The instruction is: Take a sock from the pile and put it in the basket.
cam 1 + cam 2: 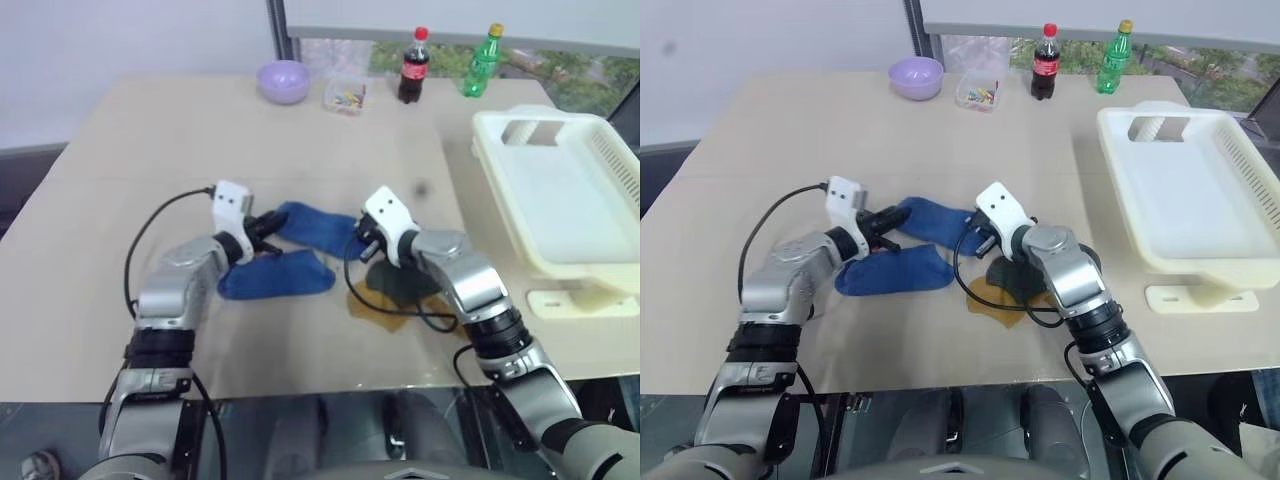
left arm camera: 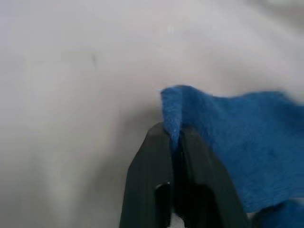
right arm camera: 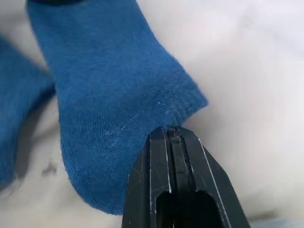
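Blue sock (image 1: 935,222) on bench (image 1: 790,150), beside pile (image 1: 1005,285), well apart from basket (image 1: 1185,190). Left end effector (image 2: 175,137) pinches its edge; right end effector (image 3: 171,135) pressed together at toe, apparently gripping. Soft, light; hem holds best.

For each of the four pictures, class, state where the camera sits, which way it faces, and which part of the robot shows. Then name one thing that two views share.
Left eye view: on the head, looking forward and down over the table; both arms, the basket.
Right eye view: beside it, same scene.
Left wrist view: along the left claw, shut on a blue sock edge.
Right wrist view: along the right claw, shut at the sock's toe.
Shared: both wrist views show blue sock.
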Robot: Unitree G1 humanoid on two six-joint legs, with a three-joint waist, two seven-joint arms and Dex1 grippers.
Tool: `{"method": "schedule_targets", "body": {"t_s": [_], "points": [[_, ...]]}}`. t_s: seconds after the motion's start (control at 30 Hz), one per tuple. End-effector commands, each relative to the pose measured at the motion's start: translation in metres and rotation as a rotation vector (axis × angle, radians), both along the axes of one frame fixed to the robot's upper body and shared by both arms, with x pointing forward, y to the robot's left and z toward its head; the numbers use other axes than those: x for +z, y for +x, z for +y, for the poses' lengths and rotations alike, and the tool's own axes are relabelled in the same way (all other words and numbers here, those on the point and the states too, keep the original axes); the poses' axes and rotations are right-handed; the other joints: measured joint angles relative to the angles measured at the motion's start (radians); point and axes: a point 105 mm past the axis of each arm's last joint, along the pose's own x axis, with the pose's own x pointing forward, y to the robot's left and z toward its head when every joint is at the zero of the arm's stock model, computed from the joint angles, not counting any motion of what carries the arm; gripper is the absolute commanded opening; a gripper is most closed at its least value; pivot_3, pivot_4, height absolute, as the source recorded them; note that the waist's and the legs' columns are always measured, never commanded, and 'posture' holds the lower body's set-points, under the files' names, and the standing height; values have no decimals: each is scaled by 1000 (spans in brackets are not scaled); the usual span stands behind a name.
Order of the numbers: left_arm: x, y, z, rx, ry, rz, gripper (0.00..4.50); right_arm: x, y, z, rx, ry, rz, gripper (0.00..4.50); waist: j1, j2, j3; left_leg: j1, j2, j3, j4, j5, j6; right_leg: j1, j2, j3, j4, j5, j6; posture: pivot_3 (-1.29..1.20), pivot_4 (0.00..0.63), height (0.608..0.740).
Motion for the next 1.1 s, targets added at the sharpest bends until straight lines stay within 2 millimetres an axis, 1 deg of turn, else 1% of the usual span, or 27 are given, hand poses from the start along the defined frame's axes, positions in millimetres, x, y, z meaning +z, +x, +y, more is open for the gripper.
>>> {"method": "schedule_targets", "body": {"t_s": [0.03, 0.13, 0.2, 0.23, 0.27, 0.3, 0.37, 0.47, 0.57, 0.6, 0.73, 0.8, 0.87, 0.9, 0.93, 0.97, 1.0, 1.03, 1.1], "points": [[31, -27, 10, -6, -33, -87, 431, 35, -7, 8, 79, 64, -84, 0, -2, 0, 0, 0, 0, 0, 0, 0, 0, 0, 0, 0, 0, 0, 0, 0, 150, 740], [35, -48, 20, 38, -52, -81, 431, 43, -14, 16, 135, 71, -100, 0, -7, 0, 0, 0, 0, -1, 0, 0, 0, 0, -1, 0, -1, 0, 0, 0, 150, 740], [34, -65, 27, 71, -63, -64, 431, 47, -23, 23, 196, 81, -90, 0, -9, 0, 0, -1, 0, -2, 0, 0, 0, 0, -2, 0, -1, 0, 0, 0, 150, 740], [32, -75, 30, 84, -59, -46, 431, 46, -32, 28, 250, 75, -78, 0, -10, 0, 0, -1, 0, -2, 0, 0, 0, -1, -2, 0, -1, 0, 0, 0, 150, 740], [30, -82, 32, 93, -55, -33, 431, 45, -37, 30, 287, 70, -69, 0, -11, 0, 0, -1, 0, -2, 0, 0, 0, -1, -3, 0, 0, 0, 0, 0, 150, 740], [26, -89, 34, 96, -46, -9, 431, 41, -44, 34, 331, 63, -48, 0, -11, 0, 0, 0, 0, -3, 0, 0, 0, 0, -3, 0, -1, 0, 0, 0, 150, 740], [16, -101, 40, 105, -23, 40, 431, 33, -52, 39, 376, 48, -16, 0, -10, 0, 0, 0, 0, -3, 0, 0, 0, 0, -3, 0, 0, 0, 0, 0, 150, 740], [5, -109, 50, 133, 2, 85, 431, 24, -52, 46, 391, 57, 30, 0, -11, 0, 0, 3, 0, -2, -1, 0, 0, 1, -3, 0, 0, 0, 0, 0, 150, 740], [1, -112, 56, 145, 3, 97, 431, 15, -52, 49, 414, 34, 47, 0, -7, -1, 0, 4, 0, -1, 0, 0, 0, 2, -3, -1, 0, -1, -2, 0, 150, 740], [1, -112, 57, 147, 5, 97, 431, 15, -52, 49, 419, 31, 47, 0, -6, -1, 0, 3, -1, -1, 0, 0, 0, 2, -3, -1, 0, -2, -4, 0, 150, 740], [7, -105, 54, 129, 2, 66, 431, 17, -38, 47, 371, 25, 10, 0, -7, -1, 0, 3, -1, -1, 0, 0, 0, 2, -3, 0, -1, -2, -4, 0, 150, 740], [6, -97, 47, 88, 4, 71, 431, 19, -32, 45, 353, 24, -3, 0, -6, -1, 0, 3, -1, -1, 0, 0, 0, 2, -3, 0, -1, -2, -4, 0, 150, 740], [2, -83, 40, 60, 23, 80, 431, 18, -26, 43, 335, 13, -14, 0, -3, -1, 0, 3, -1, 0, 0, 0, 0, 2, -3, 0, 0, -2, -4, 0, 150, 740], [1, -77, 35, 44, 32, 82, 954, 17, -24, 42, 327, 5, -22, 0, -1, -1, 0, 3, -1, 0, 0, 0, 0, 2, -3, 0, 0, -2, -4, 0, 150, 740], [0, -70, 33, 49, 36, 83, 1261, 17, -23, 41, 322, 1, -28, 0, -1, -1, 0, 3, -2, 1, 0, 0, 0, 2, -3, 0, 0, -2, -4, 0, 150, 740], [-2, -61, 35, 74, 61, 82, 1716, 17, -22, 41, 317, 1, -29, 0, 0, -1, 0, 3, -2, 1, 0, 0, 0, 2, -3, 0, -1, -2, -3, 0, 150, 740], [-4, -52, 36, 99, 82, 80, 2306, 17, -21, 40, 314, 1, -31, 0, 2, -1, 0, 3, -2, 1, 0, 0, 0, 2, -3, 0, -1, 0, 0, 0, 150, 740], [-5, -45, 36, 108, 84, 84, 2724, 17, -20, 40, 310, 1, -32, 0, 3, -1, 0, 2, -2, 1, 0, 0, 0, 2, -2, 0, -1, 0, 0, 0, 150, 740], [-11, -32, 32, 112, 97, 110, 2724, 16, -18, 38, 301, -1, -34, 0, 4, -1, 0, 2, -1, 1, -1, 0, 0, 1, -2, 0, -1, 0, 0, 0, 150, 740]]}}
